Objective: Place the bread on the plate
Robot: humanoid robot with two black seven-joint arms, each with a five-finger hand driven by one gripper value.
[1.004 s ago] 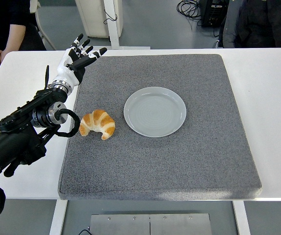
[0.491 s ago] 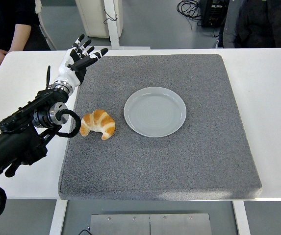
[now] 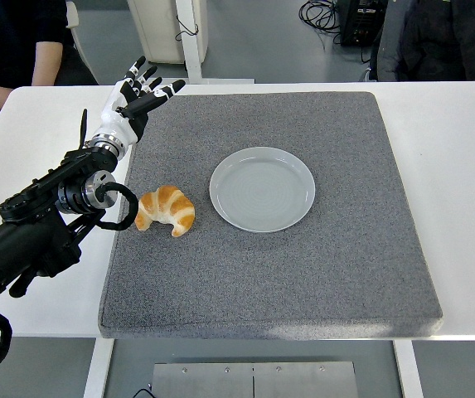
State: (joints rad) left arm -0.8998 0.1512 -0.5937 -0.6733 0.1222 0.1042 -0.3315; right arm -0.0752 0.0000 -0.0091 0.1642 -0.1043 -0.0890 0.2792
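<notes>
At the far left, a person in dark clothing [image 3: 13, 37] stands behind the white desk [image 3: 461, 166], an arm showing at the picture's top corner. The robot's black left arm [image 3: 38, 224] comes in from the left edge and reaches diagonally forward over the desk. Its black-and-white left hand [image 3: 135, 95] is raised near the far left corner of the grey rectangular felt mat [image 3: 303, 274], fingers [image 3: 169, 87] spread and extended, pointing to the right and away from the robot; it holds nothing.

The golden-brown crescent-shaped croissant [image 3: 166, 210] lies on the mat near its left edge, well apart from the hand: it sits on the near side of the hand, closer to the robot, just beside the arm's forearm and the black cable loop [image 3: 119, 207] that hangs off the wrist joint. The loop's right side comes very close to the croissant's left tip; whether they touch cannot be told.

Just right of the croissant, not touching it, is the round pale grey plate [image 3: 262, 188], lying flat on the mat roughly at its middle, with nothing on it.

At the top right, a second person in dark clothing [image 3: 453, 37] sits behind the desk, with black cables [image 3: 316, 12] on the floor nearby.
</notes>
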